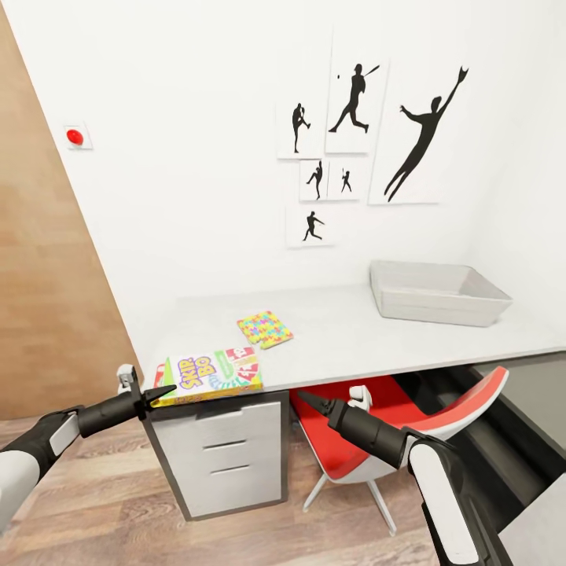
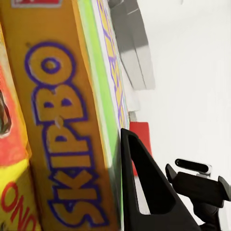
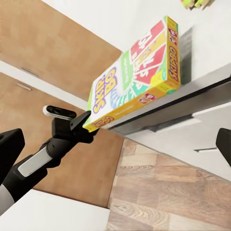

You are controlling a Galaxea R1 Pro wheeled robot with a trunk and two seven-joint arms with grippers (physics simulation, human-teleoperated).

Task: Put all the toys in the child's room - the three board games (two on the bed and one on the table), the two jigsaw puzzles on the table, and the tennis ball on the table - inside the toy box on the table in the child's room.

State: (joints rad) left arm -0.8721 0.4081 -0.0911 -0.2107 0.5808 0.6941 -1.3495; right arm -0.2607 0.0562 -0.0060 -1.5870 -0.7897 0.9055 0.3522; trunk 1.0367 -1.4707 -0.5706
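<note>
White walls close in the corner, hung with black baseball-player silhouettes (image 1: 358, 141), and a small red button (image 1: 75, 137) sits on a plate further along the wall. Wood panelling (image 1: 47, 275) runs down one side and plank flooring (image 1: 102, 503) shows below. The table (image 1: 354, 334) is a long pale desktop resting on a grey drawer cabinet (image 1: 228, 452), with a red-and-white chair (image 1: 393, 432) pushed underneath and a darker, lower section at the far end.

On the desktop the toy box (image 1: 436, 292) stands near the wall, a shallow grey bin with sloping sides. Well apart from it lies a jigsaw puzzle (image 1: 265, 328), a small flat box covered in multicoloured pieces. Nearer the front edge sits the SKIP BO board game (image 1: 208, 377) (yellow, green and red, with purple lettering along its yellow side), its end jutting out past the table's corner.

The left gripper (image 1: 149, 395) is at that overhanging end, its dark fingers (image 2: 144, 187) touching the box's edge; from the right wrist view the fingers appear pinched on the box's corner, though I cannot tell for certain that they grip it. The right gripper (image 1: 310, 401) hangs in front of the chair, below the table edge, its fingers spread wide open with nothing between them.
</note>
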